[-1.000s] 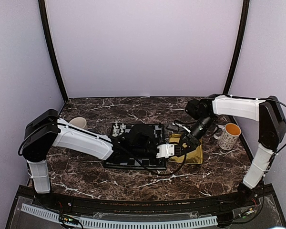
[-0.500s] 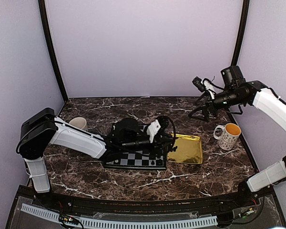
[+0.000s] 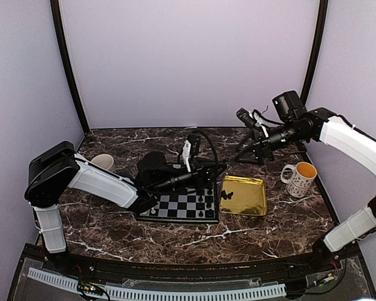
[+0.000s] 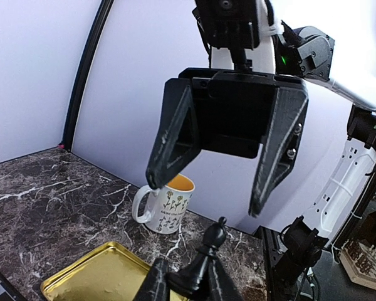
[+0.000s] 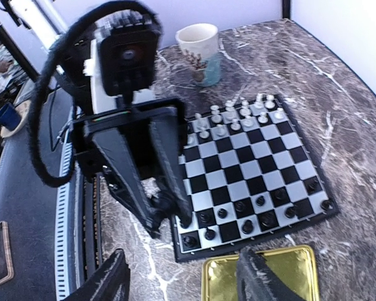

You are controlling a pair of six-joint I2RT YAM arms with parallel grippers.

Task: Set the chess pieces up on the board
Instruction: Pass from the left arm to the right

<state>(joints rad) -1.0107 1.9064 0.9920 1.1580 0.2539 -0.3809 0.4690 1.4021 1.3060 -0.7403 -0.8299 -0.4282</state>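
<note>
Two claws hover above the counter point(image 3: 113, 232): the left claw point(image 4: 189, 285) pinches one black chess piece point(image 4: 208, 251) upright in the air, the right claw point(image 5: 185, 282) gapes wide and empty, and the board point(image 5: 255, 168), with other chess pieces point(image 5: 241, 207) on it, lies flat beside the gold tray point(image 3: 244, 199).

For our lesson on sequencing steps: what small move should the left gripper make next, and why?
Probably offer its piece to the right gripper: the left gripper is shut on a black piece in mid-air, and the right one is open close by.
</note>
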